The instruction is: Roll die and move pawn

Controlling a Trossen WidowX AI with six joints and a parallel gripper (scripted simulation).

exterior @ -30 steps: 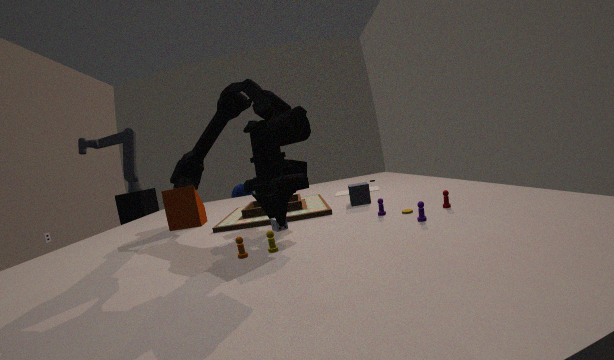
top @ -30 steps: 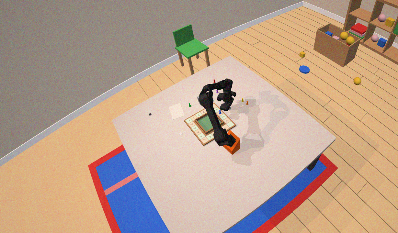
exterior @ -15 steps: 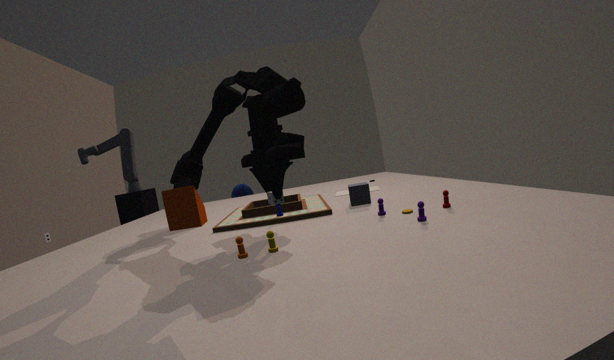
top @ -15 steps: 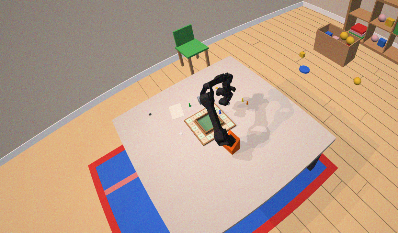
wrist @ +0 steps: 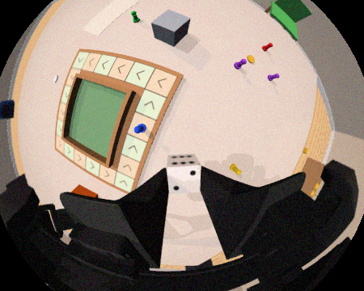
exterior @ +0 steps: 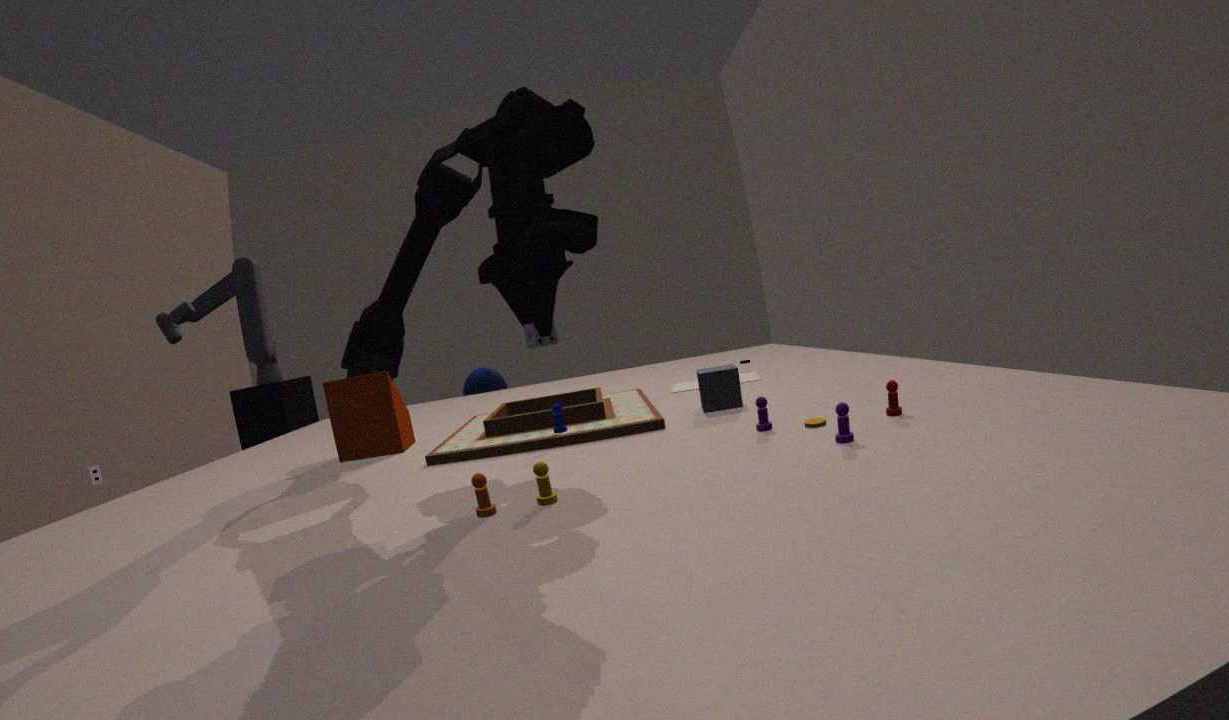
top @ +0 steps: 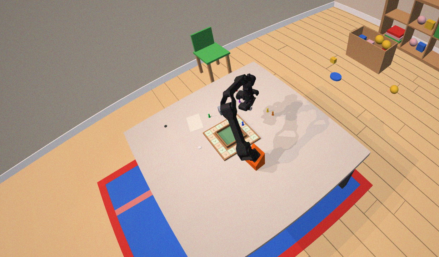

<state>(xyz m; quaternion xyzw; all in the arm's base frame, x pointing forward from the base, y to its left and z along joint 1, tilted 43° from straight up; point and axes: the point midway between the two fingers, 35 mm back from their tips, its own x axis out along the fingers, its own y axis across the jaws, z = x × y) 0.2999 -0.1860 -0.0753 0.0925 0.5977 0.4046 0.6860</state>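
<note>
Die [wrist: 184,171] clamped between jaws at tips, high above table [wrist: 226,113].

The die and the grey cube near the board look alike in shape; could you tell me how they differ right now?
The die is white with dark pips; the grey cube is plain and unmarked. The die is clamped in the gripper and held up off the table; the grey cube rests on the table beside the board. The die looks smaller than the grey cube. Both are box-shaped.
</note>
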